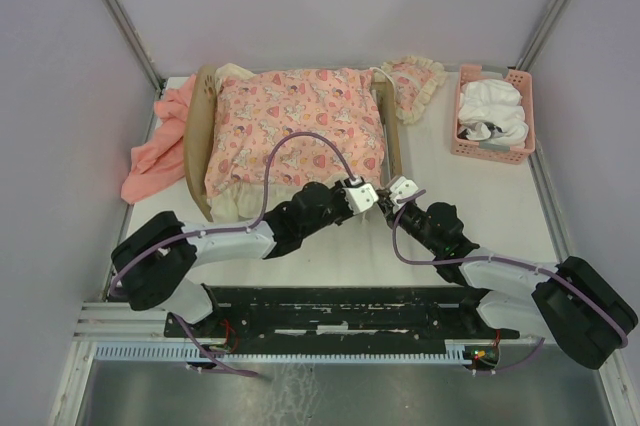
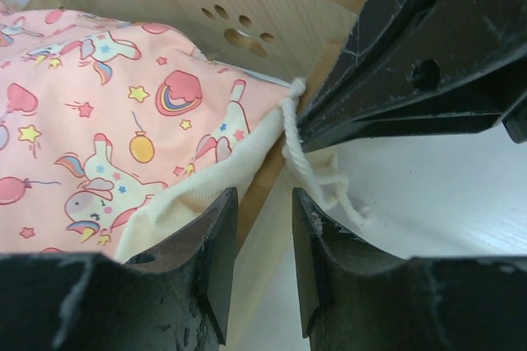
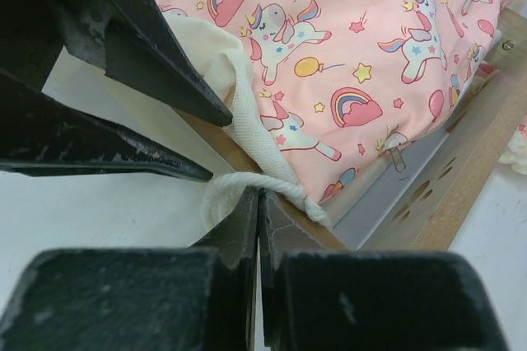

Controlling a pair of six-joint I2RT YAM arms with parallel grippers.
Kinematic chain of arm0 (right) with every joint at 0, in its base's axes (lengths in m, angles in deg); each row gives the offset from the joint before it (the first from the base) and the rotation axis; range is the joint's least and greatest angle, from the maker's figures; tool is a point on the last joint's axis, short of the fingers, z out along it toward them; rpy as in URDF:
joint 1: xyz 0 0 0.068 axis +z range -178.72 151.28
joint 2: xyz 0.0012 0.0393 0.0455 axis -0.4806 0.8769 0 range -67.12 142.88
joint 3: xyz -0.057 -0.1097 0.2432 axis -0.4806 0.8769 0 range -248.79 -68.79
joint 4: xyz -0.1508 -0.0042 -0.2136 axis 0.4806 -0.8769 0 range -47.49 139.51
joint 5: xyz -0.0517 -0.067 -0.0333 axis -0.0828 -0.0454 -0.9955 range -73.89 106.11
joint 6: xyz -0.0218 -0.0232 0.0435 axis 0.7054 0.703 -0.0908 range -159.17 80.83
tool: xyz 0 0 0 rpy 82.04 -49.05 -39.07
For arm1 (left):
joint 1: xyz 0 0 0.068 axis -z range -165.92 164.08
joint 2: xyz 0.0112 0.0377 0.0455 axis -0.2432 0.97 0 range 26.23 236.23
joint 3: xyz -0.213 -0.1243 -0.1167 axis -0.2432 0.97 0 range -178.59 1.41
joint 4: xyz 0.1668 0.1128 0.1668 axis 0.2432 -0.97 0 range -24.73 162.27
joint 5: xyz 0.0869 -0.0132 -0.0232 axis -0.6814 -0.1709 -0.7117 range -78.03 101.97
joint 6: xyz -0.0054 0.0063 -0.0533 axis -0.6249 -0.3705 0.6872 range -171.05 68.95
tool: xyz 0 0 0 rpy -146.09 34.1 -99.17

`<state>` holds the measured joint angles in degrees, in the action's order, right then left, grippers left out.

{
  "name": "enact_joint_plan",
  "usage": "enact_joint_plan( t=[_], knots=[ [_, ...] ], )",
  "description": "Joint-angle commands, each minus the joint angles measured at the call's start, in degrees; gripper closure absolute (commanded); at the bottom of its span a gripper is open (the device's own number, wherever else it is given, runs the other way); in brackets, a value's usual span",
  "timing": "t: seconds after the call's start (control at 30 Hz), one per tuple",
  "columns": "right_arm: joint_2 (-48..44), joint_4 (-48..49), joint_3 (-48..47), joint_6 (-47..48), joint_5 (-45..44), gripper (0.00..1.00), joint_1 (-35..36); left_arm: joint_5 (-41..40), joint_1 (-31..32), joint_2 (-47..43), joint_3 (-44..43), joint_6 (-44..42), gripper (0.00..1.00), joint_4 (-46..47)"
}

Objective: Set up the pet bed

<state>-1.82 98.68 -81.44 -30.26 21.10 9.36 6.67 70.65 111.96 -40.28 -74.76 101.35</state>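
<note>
Look for the pet bed (image 1: 196, 151) straight ahead of both arms, lying sideways under a unicorn-print cushion (image 1: 295, 126), with a salmon cloth (image 1: 150, 156) against its left end and a pink basket (image 1: 494, 141) well off its right end. Treat the step in hand as probably tying down the cushion's white cord (image 2: 290, 133) at the bed's near right corner, beside the board with the paw-print cut-out (image 2: 239, 25). Note the right gripper (image 3: 258, 194) clenched, apparently pinching that cord at its very tips, just outside the corner. Note the left gripper (image 2: 263, 198) half released, grasping nothing, astride a wooden edge of the bed just short of the cord. Hold the right pinch firm without tugging away from the bed, to avoid losing the thin cord or dragging the light frame. Bring the left gripper to the loose strands lying just outside the corner, close on them well back from their ends, and draw along the wood rather than upward. Avoid trapping the cushion's cream edge in either pinch. Approach from the bed's near side, to avoid crowding the two grippers together at that corner. Check the cushion for a flat seat inside the frame before letting go.
</note>
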Motion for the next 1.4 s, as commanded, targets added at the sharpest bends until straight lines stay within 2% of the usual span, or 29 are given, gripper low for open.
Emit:
enact_joint_plan(
  t=[0.0,0.6,1.17,1.27,1.3,1.37],
  knots=[
    [-1.06,1.72,-0.18,0.5,0.71,0.98,-0.21,2.13,-0.24,1.19,-2.05,-0.93,0.6,1.71],
    [-0.3,1.63,-0.36,0.59,1.42,0.98,-0.22,5.73,-0.27,4.38,-4.59,1.93,0.58,3.74],
    [-0.41,0.69,-0.57,-0.11,1.51,0.98,-0.28,3.72,-0.22,8.14,-6.35,3.27,0.57,4.63],
    [-0.69,-0.35,-0.9,-0.82,1.59,0.98,-0.25,3.41,-0.23,8.63,-6.87,3.39,0.68,4.3],
    [-0.76,-0.82,-1.08,-1.27,1.6,0.97,-0.29,3.2,-0.24,8.91,-7.17,3.59,0.78,3.78],
    [-1.3,-1.71,-1.24,-2.97,1.14,0.92,-0.28,3.2,-0.2,9.01,-7.53,4.01,0.91,3.26]
  ],
)
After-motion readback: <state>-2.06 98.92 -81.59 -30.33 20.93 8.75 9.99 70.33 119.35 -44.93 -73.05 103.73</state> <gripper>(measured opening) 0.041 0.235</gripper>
